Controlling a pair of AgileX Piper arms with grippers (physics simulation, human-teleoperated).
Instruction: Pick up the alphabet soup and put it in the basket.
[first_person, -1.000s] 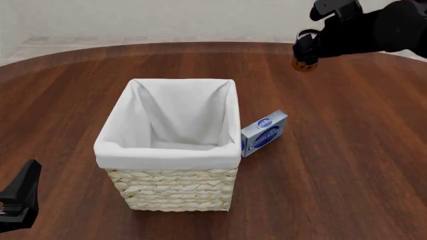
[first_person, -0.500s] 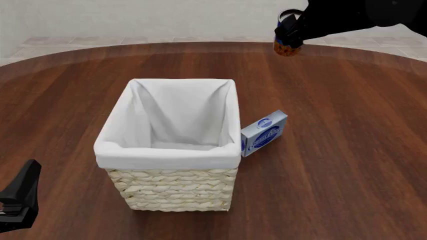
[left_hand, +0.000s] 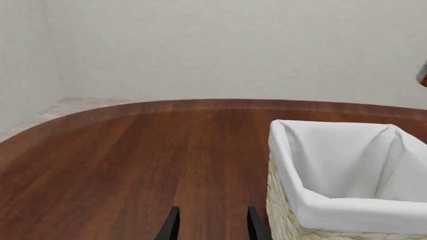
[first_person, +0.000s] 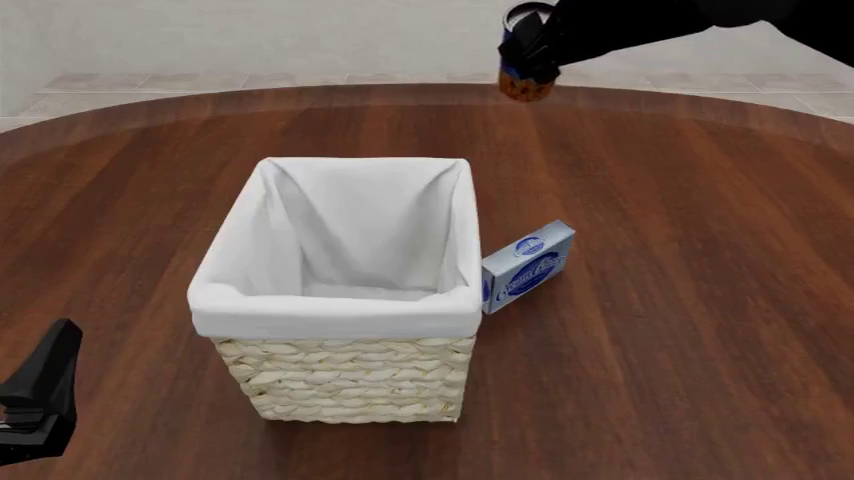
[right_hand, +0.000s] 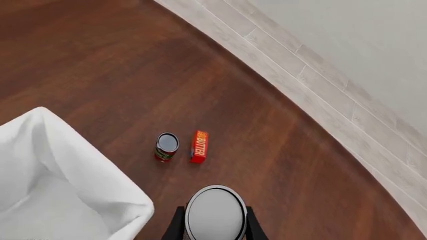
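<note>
The alphabet soup can, blue with an orange base, hangs in my right gripper, high over the table beyond the basket's far right corner. In the right wrist view its silvery top sits between the shut fingers. The cream wicker basket with its white liner stands mid-table and looks empty; its corner shows in the right wrist view and its side in the left wrist view. My left gripper is open and empty, low at the near left.
A blue-and-white box leans on the table against the basket's right side. In the right wrist view a small dark red can and a red box lie on the table beyond the basket. A tiled floor edges the table.
My right gripper has carried the can leftward and a little higher, from the far right to beyond the basket's far right corner. The left arm has not moved.
</note>
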